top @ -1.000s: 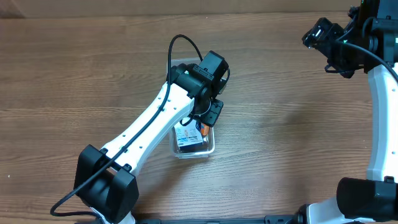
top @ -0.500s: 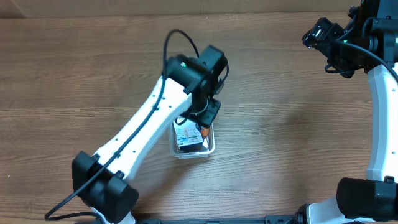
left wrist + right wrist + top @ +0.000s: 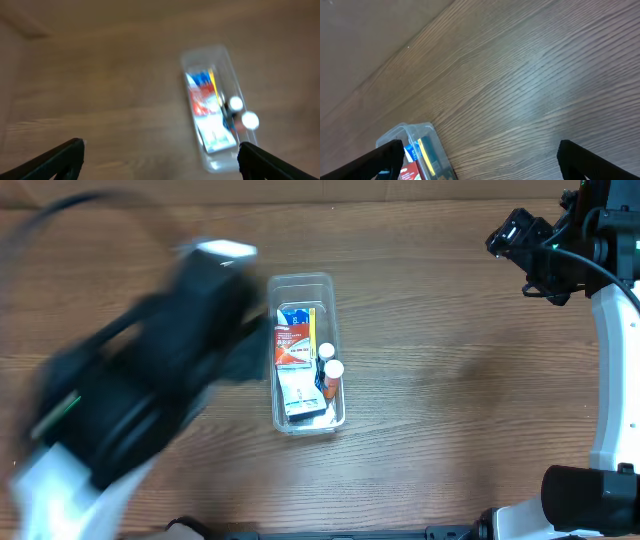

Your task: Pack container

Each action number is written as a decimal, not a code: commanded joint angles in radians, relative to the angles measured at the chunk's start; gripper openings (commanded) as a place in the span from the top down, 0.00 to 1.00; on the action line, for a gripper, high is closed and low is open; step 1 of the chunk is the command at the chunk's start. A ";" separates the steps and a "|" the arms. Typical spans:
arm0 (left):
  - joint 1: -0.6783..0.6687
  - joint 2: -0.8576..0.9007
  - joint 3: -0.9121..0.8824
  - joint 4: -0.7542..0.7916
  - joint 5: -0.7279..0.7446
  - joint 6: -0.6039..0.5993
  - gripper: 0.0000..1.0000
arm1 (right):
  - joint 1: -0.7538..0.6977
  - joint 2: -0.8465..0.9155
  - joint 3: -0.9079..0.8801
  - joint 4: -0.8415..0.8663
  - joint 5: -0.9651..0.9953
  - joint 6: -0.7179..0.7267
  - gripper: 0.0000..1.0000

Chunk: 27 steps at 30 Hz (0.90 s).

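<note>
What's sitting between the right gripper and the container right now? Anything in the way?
Nothing: only bare wooden table lies between the right gripper and the container. The overhead view shows it, and the right wrist view agrees.

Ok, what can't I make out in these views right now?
- Overhead: the left arm is a motion smear, so its shape is lost.
- Left wrist: everything is blurred, so the packets in the container are unreadable.
- Right wrist: the bottom edge cuts off all but one end of the container.
</note>
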 commanded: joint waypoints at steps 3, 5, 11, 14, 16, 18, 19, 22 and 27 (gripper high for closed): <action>0.008 -0.202 -0.047 -0.009 -0.142 -0.079 0.00 | 0.002 -0.010 0.003 0.005 -0.006 -0.006 0.00; 0.008 -0.246 -0.126 -0.009 -0.144 -0.112 0.00 | 0.002 -0.010 0.003 0.005 -0.006 -0.006 0.00; 0.007 -0.271 -0.359 -0.007 -0.147 -0.279 0.00 | 0.002 -0.010 0.003 0.005 -0.006 -0.006 0.00; 0.007 -0.250 -0.420 -0.009 -0.264 -0.280 0.00 | 0.002 -0.010 0.003 0.005 -0.006 -0.006 0.00; 0.007 -0.235 -0.428 -0.009 -0.286 -0.240 0.00 | 0.002 -0.010 0.003 0.005 -0.006 -0.006 0.00; 0.007 -0.228 -0.428 -0.008 -0.306 -0.233 0.00 | 0.002 -0.010 0.003 0.005 -0.005 -0.006 0.00; 0.007 -0.227 -0.428 0.000 -0.323 -0.236 0.00 | 0.002 -0.010 0.003 0.005 -0.006 -0.006 0.00; 0.007 -0.227 -0.428 0.010 -0.358 -0.238 0.00 | 0.002 -0.010 0.003 0.005 -0.006 -0.006 0.00; 0.007 -0.228 -0.428 0.033 -0.336 -0.303 0.01 | 0.002 -0.010 0.003 0.005 -0.006 -0.006 0.00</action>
